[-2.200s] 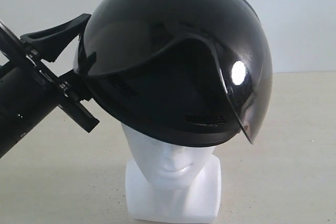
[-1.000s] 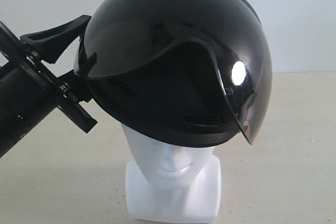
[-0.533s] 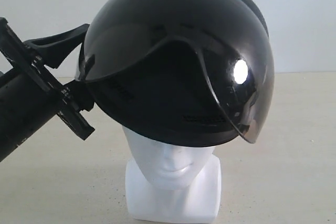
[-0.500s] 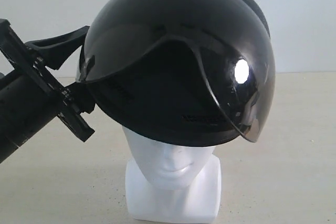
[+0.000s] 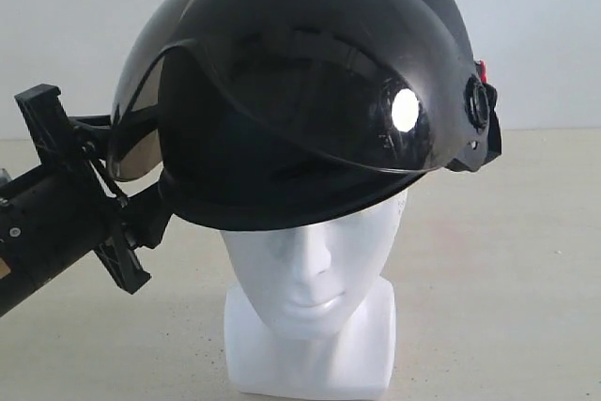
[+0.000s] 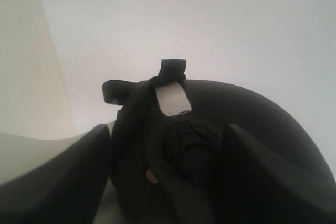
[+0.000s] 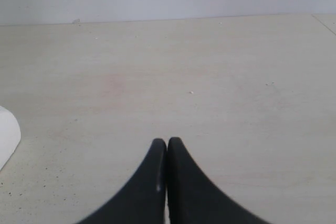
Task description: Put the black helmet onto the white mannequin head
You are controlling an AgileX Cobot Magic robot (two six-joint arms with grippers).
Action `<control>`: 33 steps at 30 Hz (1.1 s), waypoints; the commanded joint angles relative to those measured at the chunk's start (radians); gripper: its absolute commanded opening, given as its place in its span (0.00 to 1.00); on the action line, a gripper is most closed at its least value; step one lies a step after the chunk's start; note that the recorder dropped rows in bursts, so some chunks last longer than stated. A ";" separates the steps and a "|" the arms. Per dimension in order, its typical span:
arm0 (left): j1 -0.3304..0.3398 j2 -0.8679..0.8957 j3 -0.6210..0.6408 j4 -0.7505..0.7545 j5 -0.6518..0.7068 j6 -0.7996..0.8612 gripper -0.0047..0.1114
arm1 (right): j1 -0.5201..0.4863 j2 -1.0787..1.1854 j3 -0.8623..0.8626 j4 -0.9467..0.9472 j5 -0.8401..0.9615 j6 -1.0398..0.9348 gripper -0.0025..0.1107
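Observation:
The black helmet (image 5: 310, 63) rests on top of the white mannequin head (image 5: 305, 274), its smoky visor (image 5: 282, 100) lifted above the brow, so the face shows below the rim. My left gripper (image 5: 139, 174) comes in from the left and is open against the helmet's rim at that side. In the left wrist view its dark fingers (image 6: 58, 177) flank the helmet (image 6: 252, 119), with the padding and a white label (image 6: 170, 98) just ahead. My right gripper (image 7: 167, 143) is shut on nothing, low over the bare table (image 7: 210, 77), and is out of the exterior view.
The mannequin stands on a pale beige table (image 5: 507, 260) before a white wall (image 5: 545, 25). A white rounded edge (image 7: 7, 136) shows at the side of the right wrist view. A red mark (image 5: 482, 70) sits at the helmet's right hinge.
The helmet has tipped back on the head, its visor swinging up so the whole face is uncovered. My left gripper has dropped and rotated with it.

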 commanded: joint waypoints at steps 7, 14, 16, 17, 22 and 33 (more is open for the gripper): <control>0.000 0.007 0.006 0.004 -0.052 0.049 0.64 | -0.002 -0.004 0.000 -0.006 -0.003 -0.002 0.02; 0.000 0.007 0.006 0.004 -0.109 0.067 0.64 | -0.002 -0.004 0.000 -0.006 -0.003 -0.002 0.02; 0.000 0.007 0.006 0.004 -0.117 0.067 0.64 | -0.002 -0.004 0.000 -0.006 -0.003 -0.002 0.02; 0.000 0.005 0.006 0.004 -0.116 0.067 0.64 | -0.002 -0.004 0.000 -0.006 -0.003 -0.002 0.02; 0.000 0.005 0.006 0.011 -0.116 0.067 0.64 | -0.002 -0.004 0.000 -0.006 -0.003 -0.002 0.02; 0.000 0.005 0.087 -0.036 -0.175 0.074 0.64 | -0.002 -0.004 0.000 -0.006 -0.003 -0.002 0.02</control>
